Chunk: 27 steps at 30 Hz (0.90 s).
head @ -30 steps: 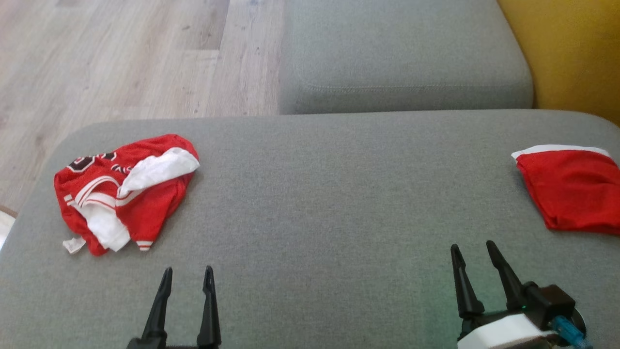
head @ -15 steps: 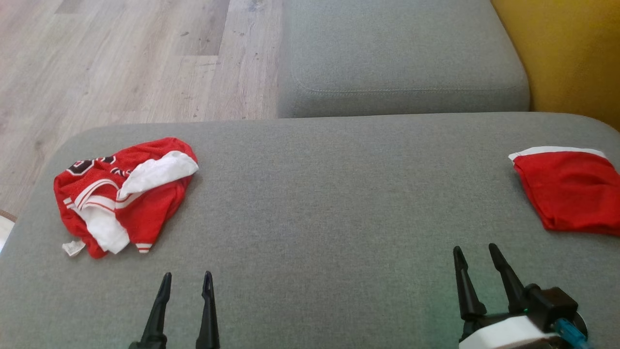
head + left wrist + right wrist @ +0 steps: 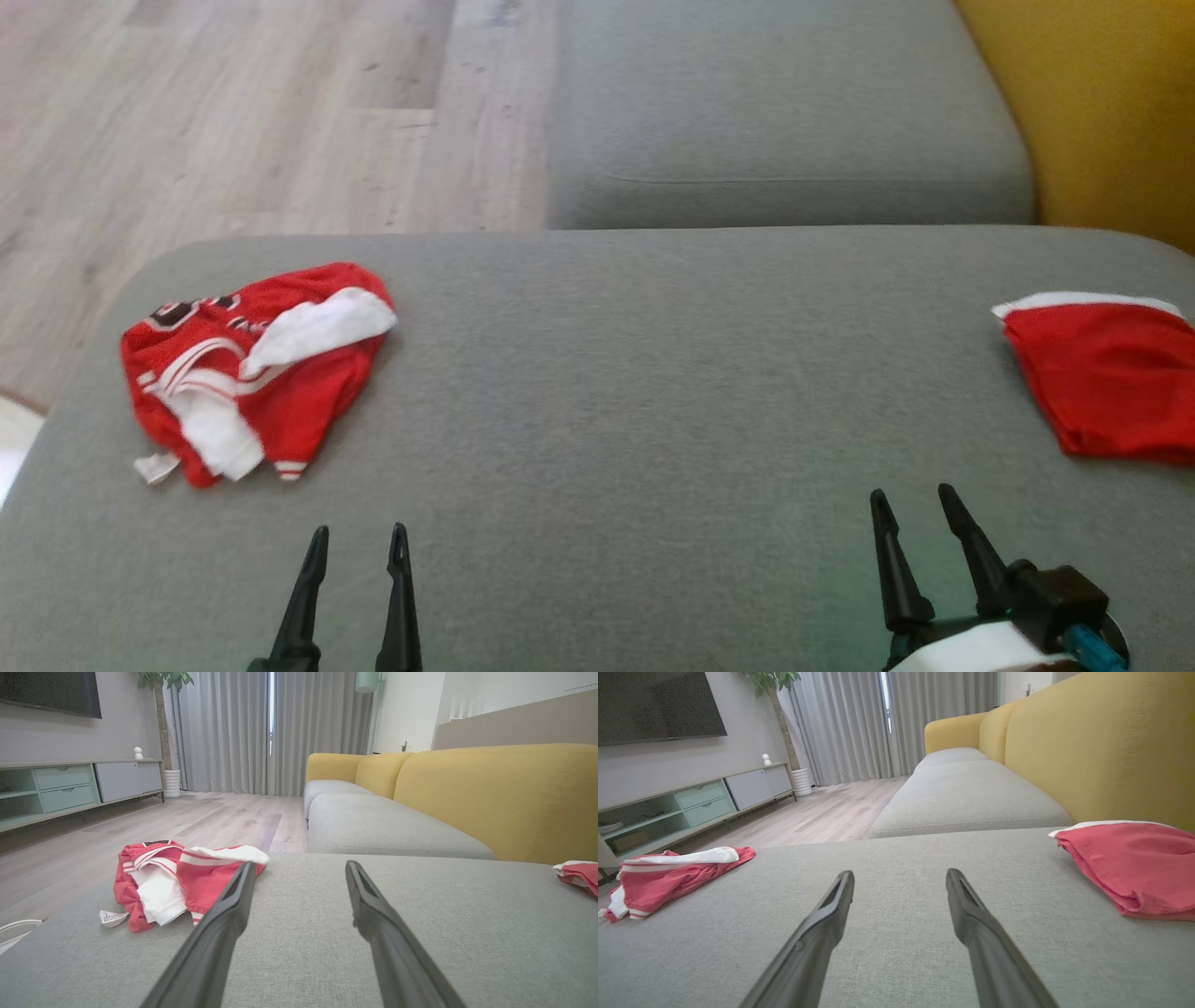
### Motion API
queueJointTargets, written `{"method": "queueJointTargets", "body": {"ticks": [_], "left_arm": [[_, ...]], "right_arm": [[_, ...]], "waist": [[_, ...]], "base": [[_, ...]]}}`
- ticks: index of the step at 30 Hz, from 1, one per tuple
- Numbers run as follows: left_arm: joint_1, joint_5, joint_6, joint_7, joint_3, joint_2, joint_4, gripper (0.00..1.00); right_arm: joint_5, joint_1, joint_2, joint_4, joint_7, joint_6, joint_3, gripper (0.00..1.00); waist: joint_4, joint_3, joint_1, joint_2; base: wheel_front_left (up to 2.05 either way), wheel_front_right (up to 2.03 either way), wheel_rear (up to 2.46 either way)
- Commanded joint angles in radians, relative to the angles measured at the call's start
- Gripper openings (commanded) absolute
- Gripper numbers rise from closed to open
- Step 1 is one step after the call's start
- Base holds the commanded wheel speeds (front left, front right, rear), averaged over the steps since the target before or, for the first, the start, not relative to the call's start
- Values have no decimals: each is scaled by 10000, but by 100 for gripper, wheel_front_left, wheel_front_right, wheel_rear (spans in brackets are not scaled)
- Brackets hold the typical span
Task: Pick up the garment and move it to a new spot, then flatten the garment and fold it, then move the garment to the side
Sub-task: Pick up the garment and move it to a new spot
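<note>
Essentially nothing on the grey cushion [image 3: 635, 401] has moved over the last second: only the head view has shifted a little, while the left hand [image 3: 359, 530] and right hand [image 3: 910, 493] stay wide and empty near its front edge, so the pick-up appears not yet begun. The garment [image 3: 252, 369], a crumpled red jersey with white trim, dark lettering and a loose tag, lies bunched at the cushion's left end, well apart from 1 flatter red piece [image 3: 1102, 383] at the right.
</note>
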Motion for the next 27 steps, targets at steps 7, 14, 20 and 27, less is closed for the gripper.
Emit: {"method": "queueJointTargets", "body": {"ticks": [7,14,20,27], "left_arm": [[-279,168,67,-51,456,-34,-271,100],[-121,342,-12,-51,796,-34,-299,100],[-91,436,-132,-51,1107,-27,-367,100],[-220,430,-133,-51,1518,-15,-556,100]], "right_arm": [[112,-241,-29,-269,-108,65,475,100],[314,-303,-26,-260,-108,65,677,100],[419,-315,-25,-264,-108,65,712,100],[260,-460,-25,-216,-109,65,726,100]], "waist": [[1315,-73,-1,-1],[2571,-100,-1,-1],[3355,7,-1,-1],[3645,304,-1,-1]], "base": [[0,0,0],[0,0,0],[0,0,0],[0,0,0]]}}
